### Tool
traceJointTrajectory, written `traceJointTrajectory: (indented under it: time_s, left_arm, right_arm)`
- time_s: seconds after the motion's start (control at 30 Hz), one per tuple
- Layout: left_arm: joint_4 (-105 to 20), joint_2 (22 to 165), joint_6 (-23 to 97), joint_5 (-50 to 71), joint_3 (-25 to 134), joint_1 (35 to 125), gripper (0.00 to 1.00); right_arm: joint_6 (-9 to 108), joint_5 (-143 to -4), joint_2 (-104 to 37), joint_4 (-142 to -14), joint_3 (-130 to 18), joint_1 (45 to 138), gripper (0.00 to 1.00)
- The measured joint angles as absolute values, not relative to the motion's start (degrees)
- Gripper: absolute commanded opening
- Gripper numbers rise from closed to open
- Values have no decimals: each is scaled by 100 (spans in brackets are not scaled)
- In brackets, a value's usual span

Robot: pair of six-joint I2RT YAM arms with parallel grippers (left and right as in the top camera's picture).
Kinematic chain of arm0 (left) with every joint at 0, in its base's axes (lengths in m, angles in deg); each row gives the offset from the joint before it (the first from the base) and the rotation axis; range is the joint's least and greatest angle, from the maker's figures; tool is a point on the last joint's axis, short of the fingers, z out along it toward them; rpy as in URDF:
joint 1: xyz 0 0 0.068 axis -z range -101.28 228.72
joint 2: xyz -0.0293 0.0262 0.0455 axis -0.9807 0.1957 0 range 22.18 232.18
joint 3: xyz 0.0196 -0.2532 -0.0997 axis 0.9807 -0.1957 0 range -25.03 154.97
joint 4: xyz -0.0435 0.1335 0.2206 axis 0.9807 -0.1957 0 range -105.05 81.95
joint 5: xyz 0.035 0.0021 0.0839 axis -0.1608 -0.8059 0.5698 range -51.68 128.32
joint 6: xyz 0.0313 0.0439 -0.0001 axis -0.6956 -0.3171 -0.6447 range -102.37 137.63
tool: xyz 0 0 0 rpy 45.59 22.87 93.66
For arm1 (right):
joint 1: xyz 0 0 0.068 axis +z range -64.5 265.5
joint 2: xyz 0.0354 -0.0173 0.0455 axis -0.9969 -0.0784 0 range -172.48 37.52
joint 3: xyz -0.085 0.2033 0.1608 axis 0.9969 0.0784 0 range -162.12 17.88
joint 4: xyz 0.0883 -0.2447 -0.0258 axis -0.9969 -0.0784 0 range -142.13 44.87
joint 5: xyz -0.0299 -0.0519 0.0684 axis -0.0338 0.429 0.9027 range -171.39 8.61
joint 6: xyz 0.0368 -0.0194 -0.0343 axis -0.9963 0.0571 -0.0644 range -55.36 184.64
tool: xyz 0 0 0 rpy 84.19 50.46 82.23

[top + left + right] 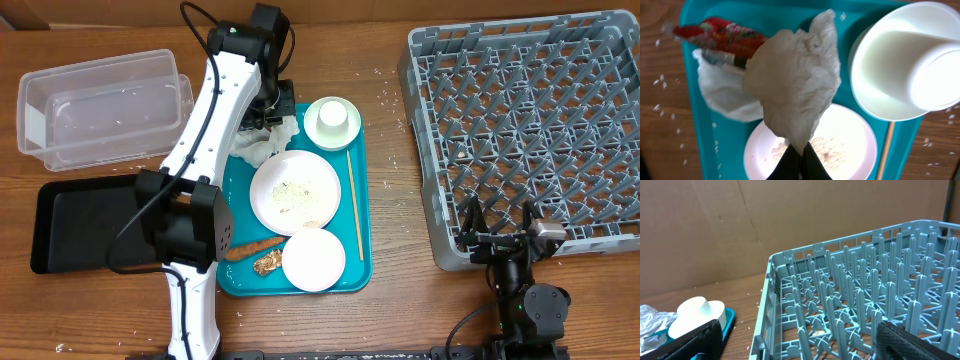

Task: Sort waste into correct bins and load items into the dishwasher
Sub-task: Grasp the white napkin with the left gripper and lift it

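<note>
1. The left jaws are pinched shut on the lower tip of a crumpled napkin (795, 80). It hangs over the far-left corner of the teal tray (362, 275).
2. The right jaws stand wide with nothing between them, low by the near edge of the dish rack (530, 110) on the right of the table (400, 320).
3. The left wrist view shows a red wrapper (715, 35) and a second napkin (722, 97) lying beneath the held one. From overhead the left arm (215, 100) covers part of that corner.
4. Only the overhead view shows the clear tub (105, 105) and the black tray (85, 225), one behind the other, left of the teal tray.
5. Counted on the teal tray:
   - one plate (295, 190) dusted with rice
   - one bowl (313, 260) at the near edge
   - one cup (332, 118) sitting in a second bowl (865, 95)
   - one carrot strip (255, 247)
   - one golden scrap (267, 263)
   - one thin wooden stick (355, 205)
6. Loose rice grains (660, 80) dot the table beside the tray.
</note>
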State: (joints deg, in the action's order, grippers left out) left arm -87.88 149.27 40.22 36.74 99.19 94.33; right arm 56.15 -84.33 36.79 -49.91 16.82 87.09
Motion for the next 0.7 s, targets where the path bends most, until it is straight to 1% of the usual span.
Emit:
traceJointTrajectory:
  time_s: [0.2, 0.43, 0.7]
  left_arm:
    - [-8506, 14927, 4000, 3272, 9919, 9433, 4]
    - [-8294, 14927, 3970, 3073, 9919, 9429, 4]
    - [-8307, 14927, 3954, 2640, 9941, 9324, 4]
  right_arm:
    - [5619, -8433, 3679, -4991, 1682, 8709, 100]
    - [5617, -8433, 3679, -4993, 1682, 8709, 100]
    - [5619, -8433, 3679, -4993, 1682, 8709, 100]
